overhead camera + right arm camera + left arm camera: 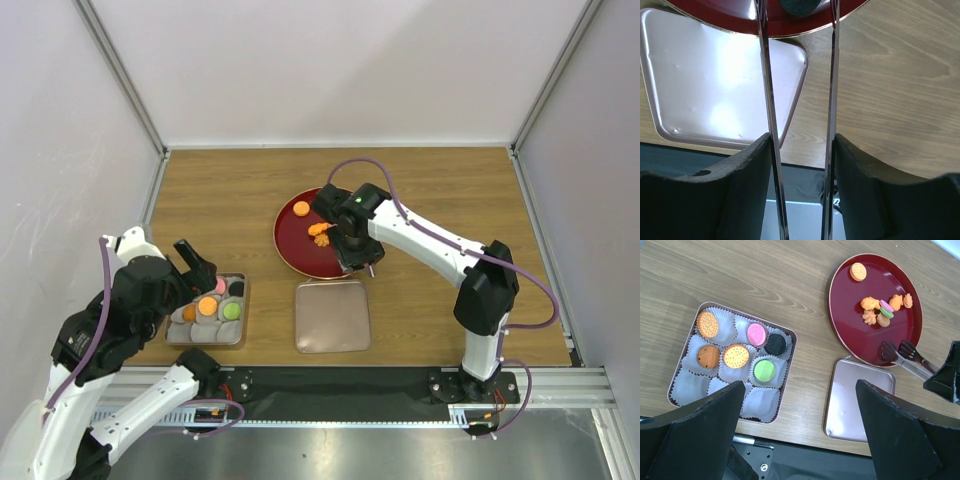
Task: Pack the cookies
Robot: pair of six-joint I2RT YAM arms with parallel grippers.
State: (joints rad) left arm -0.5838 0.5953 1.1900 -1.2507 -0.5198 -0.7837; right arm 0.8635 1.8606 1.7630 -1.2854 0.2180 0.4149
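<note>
Several cookies (736,356), orange, pink, green and dark, lie in paper cups in the brown tray (793,347) at the left. More cookies (882,310) cluster on the red plate (855,332), with a single orange one (858,271) at its far side. My right gripper (802,142) is shut on metal tongs (767,75). The tong tips (888,351) stand apart over the plate's near rim with a dark round cookie between them. My left gripper (800,387) hangs wide open above the brown tray, holding nothing.
A pinkish metallic lid (332,316) lies flat just in front of the red plate (292,245). The tray (243,310) sits at the near left below my left gripper (195,262). White walls close off the table on three sides.
</note>
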